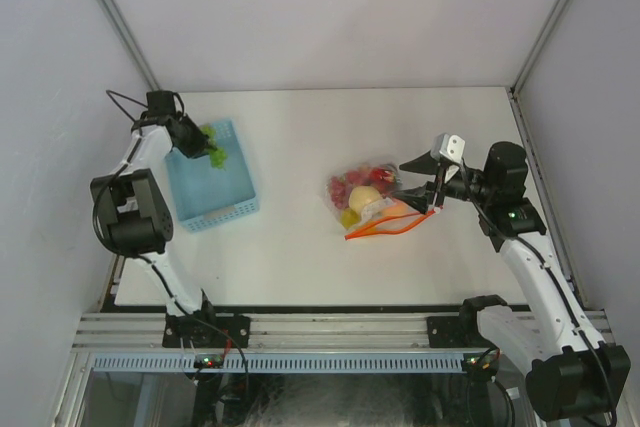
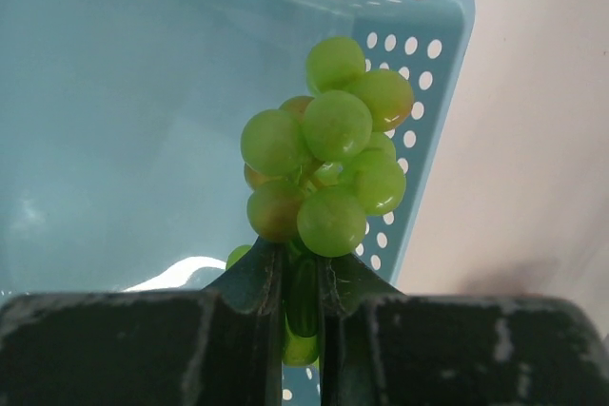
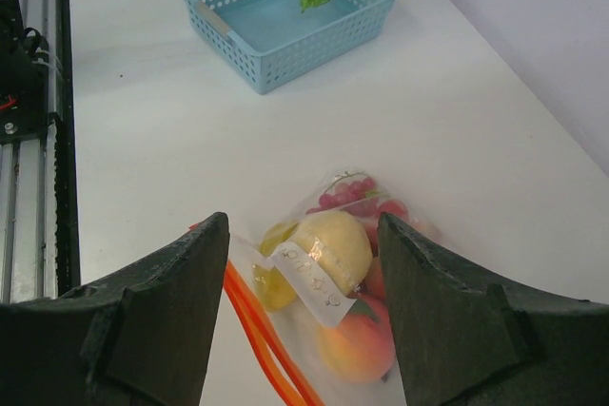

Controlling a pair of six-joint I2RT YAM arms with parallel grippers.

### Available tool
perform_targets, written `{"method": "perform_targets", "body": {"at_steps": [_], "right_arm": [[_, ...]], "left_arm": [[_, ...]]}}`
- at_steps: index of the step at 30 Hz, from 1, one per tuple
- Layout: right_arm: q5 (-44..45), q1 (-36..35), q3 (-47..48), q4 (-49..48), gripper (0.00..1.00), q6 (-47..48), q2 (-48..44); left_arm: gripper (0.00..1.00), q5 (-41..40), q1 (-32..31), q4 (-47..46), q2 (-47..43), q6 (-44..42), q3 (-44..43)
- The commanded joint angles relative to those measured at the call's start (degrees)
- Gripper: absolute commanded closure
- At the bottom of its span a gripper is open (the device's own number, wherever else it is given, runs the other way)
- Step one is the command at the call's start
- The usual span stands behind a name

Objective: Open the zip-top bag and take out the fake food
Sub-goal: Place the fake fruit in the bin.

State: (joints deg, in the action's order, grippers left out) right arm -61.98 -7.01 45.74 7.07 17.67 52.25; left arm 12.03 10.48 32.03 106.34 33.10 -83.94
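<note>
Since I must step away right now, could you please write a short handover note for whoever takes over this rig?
Left end effector: shut on the green grape bunch over the blue basket.
Right end effector: open, at the zip-top bag, gripping nothing.
The bag lies on the table, red-orange zip strip apparently parted.
Done: grapes out.
Left: release them; remove the yellow piece, red grapes and orange piece inside.

The top camera looks down over the whole table [image 1: 300, 247]. The left wrist camera sits close above the basket [image 2: 114, 121]; the right wrist camera sees it from afar.
</note>
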Motion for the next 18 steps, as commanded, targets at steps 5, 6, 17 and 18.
{"method": "perform_targets", "body": {"at_steps": [5, 6, 17, 18], "right_arm": [[-0.18, 0.50, -0.85, -1.36, 0.37, 0.49, -1.62], [-0.24, 0.50, -0.86, -1.38, 0.37, 0.52, -1.67], [-0.25, 0.58, -0.92, -1.00, 0.37, 0.60, -1.95], [-0.25, 0.61, -0.95, -0.94, 0.37, 0.69, -2.02]], "left_arm": [[0.95, 1.26, -0.33, 0.15, 3.37, 3.03, -5.74], [0.94, 1.47, -0.63, 0.17, 3.87, 3.33, -6.10], [0.48, -0.38, -2.19, 1.90, 10.15, 7.10, -12.80], [0.40, -1.06, -2.19, 1.71, 10.23, 7.33, -12.97]]}}
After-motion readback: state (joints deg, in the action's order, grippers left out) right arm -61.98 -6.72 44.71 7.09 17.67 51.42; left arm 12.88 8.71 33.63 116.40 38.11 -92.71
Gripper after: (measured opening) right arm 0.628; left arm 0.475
